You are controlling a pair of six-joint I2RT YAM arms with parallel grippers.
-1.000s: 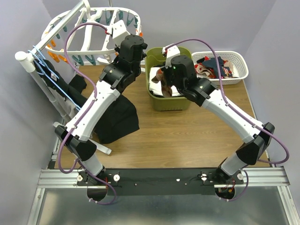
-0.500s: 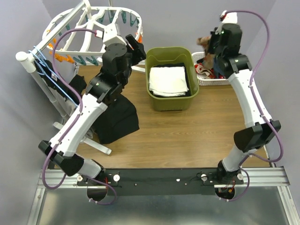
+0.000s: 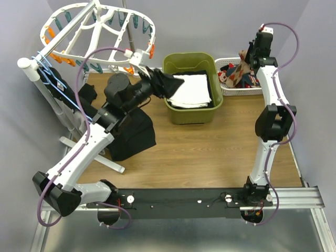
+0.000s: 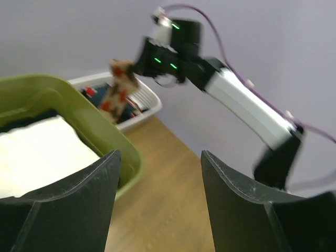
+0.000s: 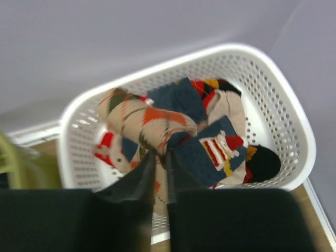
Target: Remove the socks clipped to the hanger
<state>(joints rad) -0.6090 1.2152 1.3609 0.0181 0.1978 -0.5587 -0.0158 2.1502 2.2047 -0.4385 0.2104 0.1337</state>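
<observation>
Right gripper (image 5: 161, 157) pinches a beige argyle sock (image 5: 149, 122) over the white basket (image 5: 278, 105), likely to drop it; left gripper (image 4: 160, 156) stands wide apart, empty

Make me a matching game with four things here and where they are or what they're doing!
Things:
1. folded white cloth
2. beige argyle sock
3. black garment
4. left fingers

Places or states:
A. pinched by the right fingers above the white mesh basket
B. wide open, holding nothing
C. inside the green bin
D. heaped on the wooden table, left side

Pairs: 1-C, 2-A, 3-D, 4-B
</observation>
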